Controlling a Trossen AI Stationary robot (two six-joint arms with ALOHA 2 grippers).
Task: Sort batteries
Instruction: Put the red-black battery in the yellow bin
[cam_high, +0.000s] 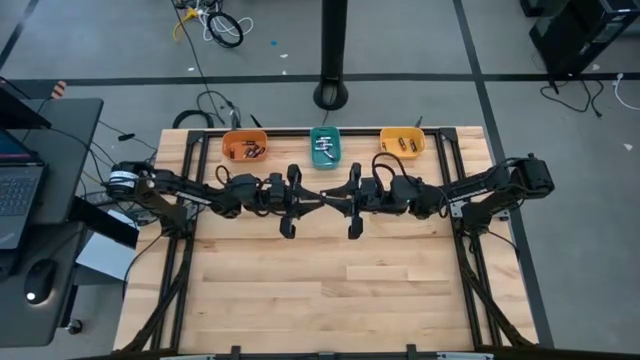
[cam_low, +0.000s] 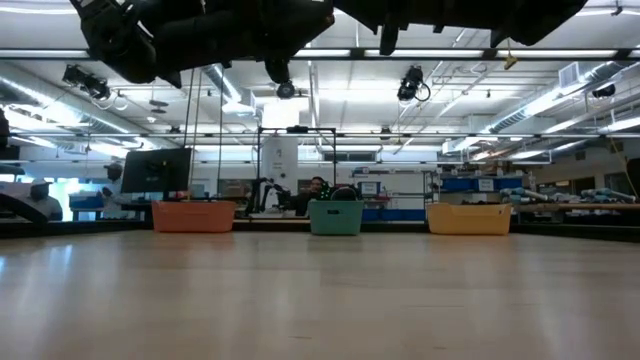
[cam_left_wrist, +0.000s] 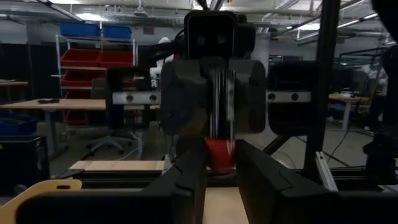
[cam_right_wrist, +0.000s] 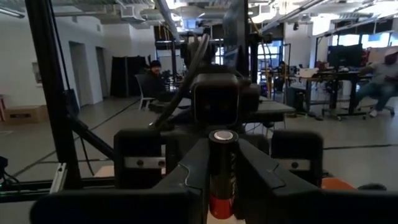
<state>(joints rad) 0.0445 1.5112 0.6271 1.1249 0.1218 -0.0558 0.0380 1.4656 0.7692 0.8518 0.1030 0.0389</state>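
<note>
Right tool (cam_right_wrist: 222, 180) clamps an upright battery (cam_right_wrist: 222, 171), silver end up; left tool (cam_left_wrist: 219, 177) parted around it.

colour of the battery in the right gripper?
Black body, red band, silver end cap: battery, upright between the right gripper fingers. Right wrist view.

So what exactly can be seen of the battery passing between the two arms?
The battery is a dark cylindrical cell with a silvery round cap and a red band at the other end. It looks metal with a printed wrap. It stands between the fingers of the right end effector, above mid table. In the left wrist view its red end shows between the fingers of the left end effector, but whether those touch it is unclear.
</note>
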